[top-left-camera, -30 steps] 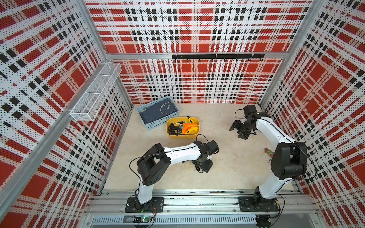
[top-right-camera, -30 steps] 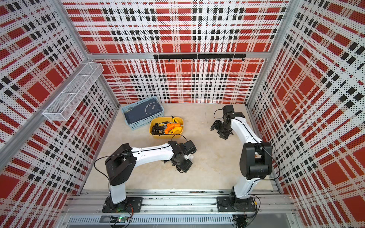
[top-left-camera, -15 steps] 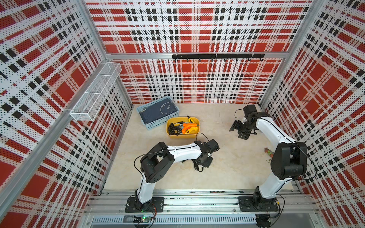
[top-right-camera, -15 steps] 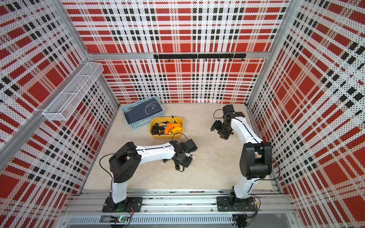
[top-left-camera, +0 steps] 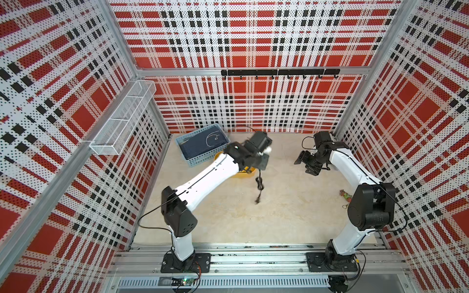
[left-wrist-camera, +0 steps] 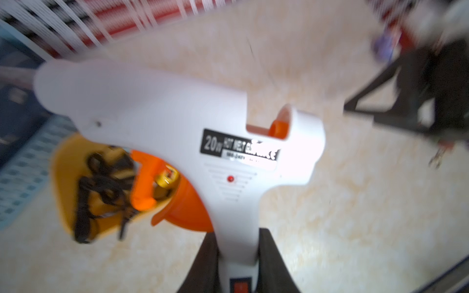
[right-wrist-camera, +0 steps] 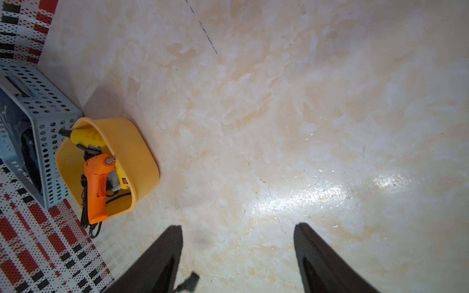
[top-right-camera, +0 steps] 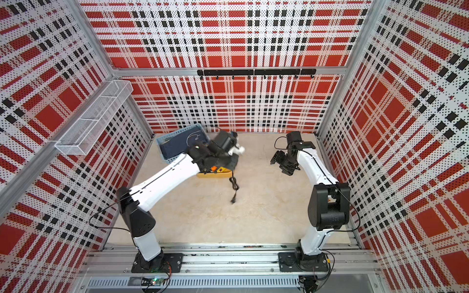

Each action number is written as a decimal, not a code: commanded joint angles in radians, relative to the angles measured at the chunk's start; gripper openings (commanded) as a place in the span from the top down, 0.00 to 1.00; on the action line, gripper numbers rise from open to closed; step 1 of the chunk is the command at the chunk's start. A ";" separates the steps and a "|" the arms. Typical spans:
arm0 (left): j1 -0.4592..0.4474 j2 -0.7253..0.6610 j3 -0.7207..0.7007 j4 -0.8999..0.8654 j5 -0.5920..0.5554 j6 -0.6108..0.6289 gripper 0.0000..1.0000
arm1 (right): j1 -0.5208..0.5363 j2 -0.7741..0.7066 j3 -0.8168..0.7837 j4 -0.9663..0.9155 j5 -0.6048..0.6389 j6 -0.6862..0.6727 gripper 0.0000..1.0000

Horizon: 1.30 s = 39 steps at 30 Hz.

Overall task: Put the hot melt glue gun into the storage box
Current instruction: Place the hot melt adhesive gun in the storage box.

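With its handle clamped in the left gripper [left-wrist-camera: 237,239], the glue gun [left-wrist-camera: 177,121] should be lowered well inside the yellow tub [left-wrist-camera: 59,177], cord [top-left-camera: 259,181] included, before release; the fingers of the right gripper [right-wrist-camera: 238,228] are apart

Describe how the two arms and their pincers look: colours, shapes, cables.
Both arms look alike: the left arm and right arm have smooth white links joined by bulky black joints. A thin black cable loops outside each arm. The left pincer and right pincer each have two flat, black, tapering fingers. Each base is a black plate.
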 commanded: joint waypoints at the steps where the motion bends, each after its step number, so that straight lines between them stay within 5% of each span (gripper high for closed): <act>1: 0.088 -0.017 0.186 -0.109 -0.121 0.056 0.94 | 0.002 0.016 0.006 0.023 -0.009 0.015 0.23; 6: 0.210 0.041 0.367 -0.043 -0.170 0.083 0.97 | 0.003 0.012 -0.004 0.034 -0.010 0.021 0.23; 18: 0.304 0.117 0.353 0.110 -0.136 0.114 0.97 | 0.002 0.019 0.010 0.043 -0.013 0.028 0.23; 39: 0.301 0.078 -0.109 0.302 -0.134 0.108 0.99 | 0.002 0.055 0.039 0.054 -0.013 0.045 0.23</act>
